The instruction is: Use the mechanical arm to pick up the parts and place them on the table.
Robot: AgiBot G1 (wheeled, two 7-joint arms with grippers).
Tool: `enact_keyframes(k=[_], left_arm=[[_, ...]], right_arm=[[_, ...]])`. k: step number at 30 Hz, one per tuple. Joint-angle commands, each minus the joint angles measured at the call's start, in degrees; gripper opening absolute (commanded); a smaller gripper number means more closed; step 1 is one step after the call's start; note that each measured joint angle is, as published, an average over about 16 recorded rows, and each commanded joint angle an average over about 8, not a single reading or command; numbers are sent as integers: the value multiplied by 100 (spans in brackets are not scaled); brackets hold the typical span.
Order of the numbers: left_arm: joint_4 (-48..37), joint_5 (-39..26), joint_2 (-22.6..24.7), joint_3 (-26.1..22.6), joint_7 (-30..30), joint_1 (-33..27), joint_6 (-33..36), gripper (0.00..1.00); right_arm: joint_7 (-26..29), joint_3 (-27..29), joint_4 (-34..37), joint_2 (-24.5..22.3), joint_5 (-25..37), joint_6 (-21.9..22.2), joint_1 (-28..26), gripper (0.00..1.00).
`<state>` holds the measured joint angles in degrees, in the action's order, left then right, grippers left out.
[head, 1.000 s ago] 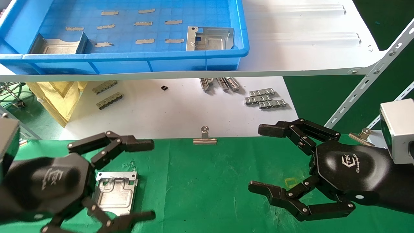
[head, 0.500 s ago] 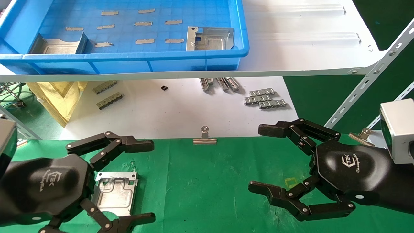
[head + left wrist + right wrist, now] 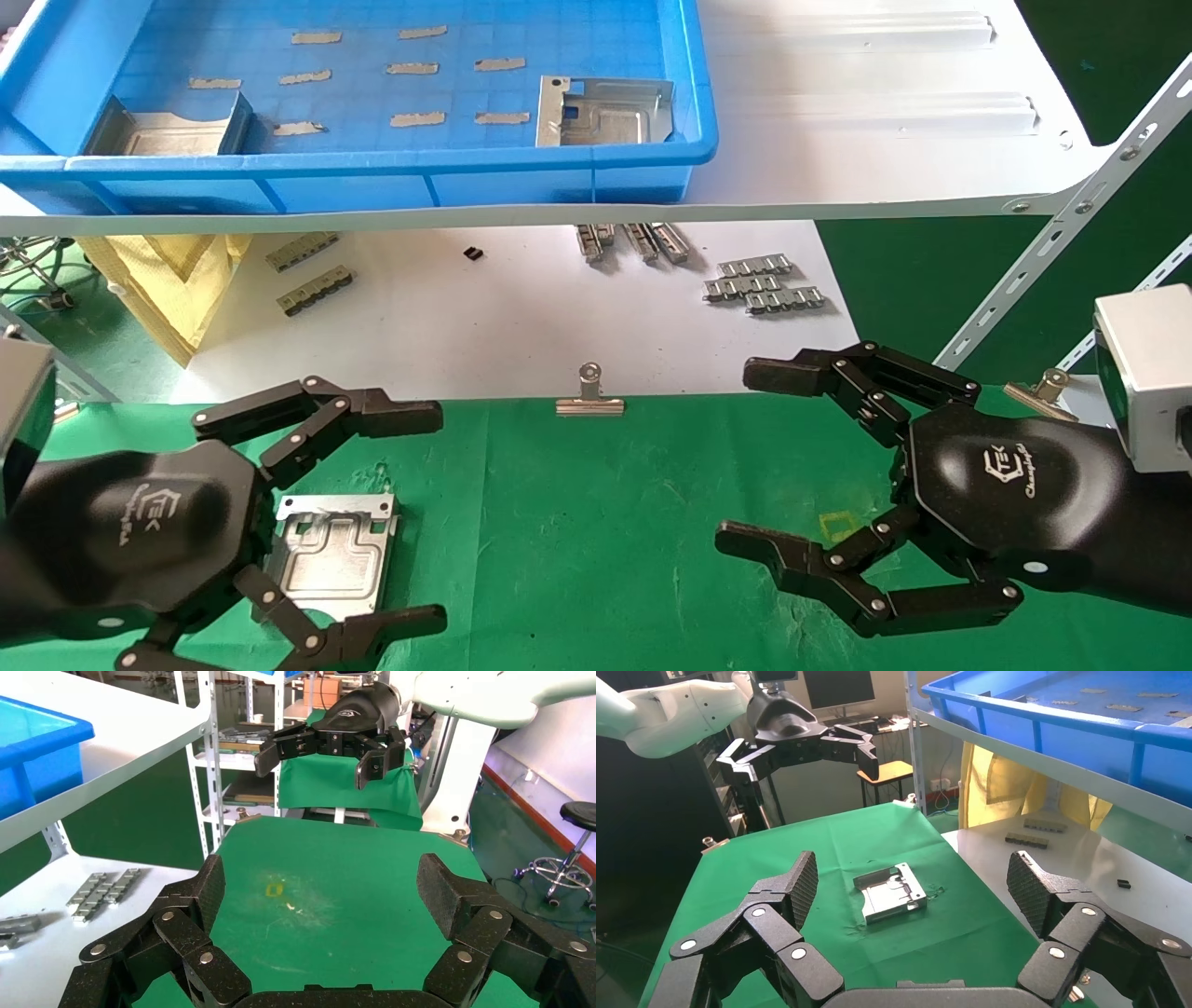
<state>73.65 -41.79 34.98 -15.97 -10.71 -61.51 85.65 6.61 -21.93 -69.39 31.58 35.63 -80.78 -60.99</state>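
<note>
A white rack [image 3: 209, 755] of shelves stands past the green desk [image 3: 337, 874]. A black stool [image 3: 578, 822] sits on the teal floor [image 3: 513, 846]. A yellow curtain [image 3: 1011, 787] hangs behind.

Part [image 3: 332, 557] on worktop: near-left corner hidden behind left mechanical arm [image 3: 140, 531]. Left tray part [image 3: 168, 130]: lower portion hidden by tray wall.

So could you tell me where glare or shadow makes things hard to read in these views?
Head view: the white shelf board glares pale, its ridges faint; the ribbed strips under it sit in shade. The part on the table reads clearly below the open left gripper. Right wrist view: the room behind the table is dark. Left wrist view: evenly lit, the open right gripper distinct.
</note>
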Motion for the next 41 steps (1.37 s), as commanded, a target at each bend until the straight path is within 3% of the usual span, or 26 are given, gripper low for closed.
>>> enact_keyframes(k=[1,41], left_arm=[[-7,-3,1,-4,3,-4,1,100],[-40,-12,9,-21,17,-19,6,100]], right_arm=[[0,0,0,0,0,0,0,100],[0,0,0,0,0,0,0,100]])
